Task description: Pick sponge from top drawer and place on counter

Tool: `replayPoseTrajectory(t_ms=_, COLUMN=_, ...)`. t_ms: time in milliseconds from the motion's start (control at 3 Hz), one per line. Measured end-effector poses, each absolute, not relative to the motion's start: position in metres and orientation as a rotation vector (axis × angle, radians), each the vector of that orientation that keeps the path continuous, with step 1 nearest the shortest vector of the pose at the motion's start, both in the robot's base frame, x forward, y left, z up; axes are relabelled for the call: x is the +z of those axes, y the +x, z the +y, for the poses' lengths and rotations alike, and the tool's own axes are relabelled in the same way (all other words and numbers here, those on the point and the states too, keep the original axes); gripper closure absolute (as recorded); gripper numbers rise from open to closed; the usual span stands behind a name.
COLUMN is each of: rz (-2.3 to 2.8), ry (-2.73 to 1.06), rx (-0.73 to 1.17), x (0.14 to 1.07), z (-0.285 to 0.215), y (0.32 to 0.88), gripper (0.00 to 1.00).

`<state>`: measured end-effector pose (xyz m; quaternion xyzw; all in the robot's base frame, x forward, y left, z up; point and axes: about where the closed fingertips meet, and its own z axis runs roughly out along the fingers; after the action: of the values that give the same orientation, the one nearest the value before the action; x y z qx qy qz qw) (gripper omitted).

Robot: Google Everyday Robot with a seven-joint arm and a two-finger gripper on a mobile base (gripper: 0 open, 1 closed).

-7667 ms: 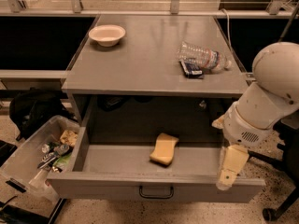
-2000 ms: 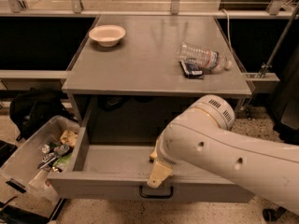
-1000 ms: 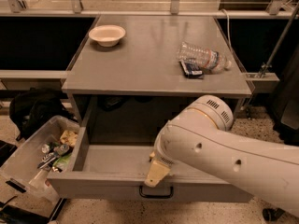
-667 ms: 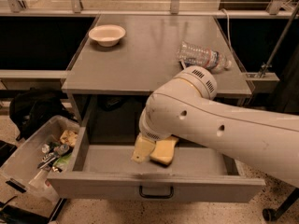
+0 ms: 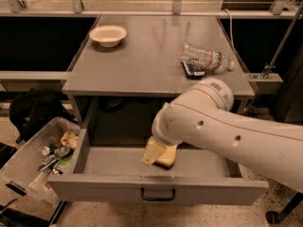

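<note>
The top drawer [image 5: 109, 187] is pulled open, with its dark pull handle [image 5: 157, 195] at the front. The pale yellow sponge [image 5: 168, 158] lies on the drawer floor near the middle, mostly covered. My gripper [image 5: 153, 152] reaches down into the drawer from the right and sits right at the sponge's left side, over it. My big white arm [image 5: 227, 126] crosses the drawer's right half and hides that part. The grey counter [image 5: 142, 56] is above the drawer.
On the counter stand a white bowl [image 5: 108, 34] at the back left, and a crushed plastic bottle [image 5: 206, 58] with a dark packet [image 5: 193, 70] at the right. A clear bin [image 5: 28, 162] of clutter and a black bag [image 5: 35, 110] sit on the floor at left.
My gripper has moved left from the drawer's right side to the middle of the drawer and now sits at the sponge. The sponge has not shifted.
</note>
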<state>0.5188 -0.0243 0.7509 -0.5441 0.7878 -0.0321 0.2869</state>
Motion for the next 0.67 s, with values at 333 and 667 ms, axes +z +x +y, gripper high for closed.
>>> replayPoseTrajectory(t_ms=333, rz=2.128, ry=-1.332, rx=-0.075, x=0.730, z=-0.054, y=0.533, gripper=0.00)
replayPoseTrajectory(t_ms=667, rz=2.135, ry=-1.260, rx=-0.068, x=0.718, z=-0.071, y=0.542, gripper=0.00)
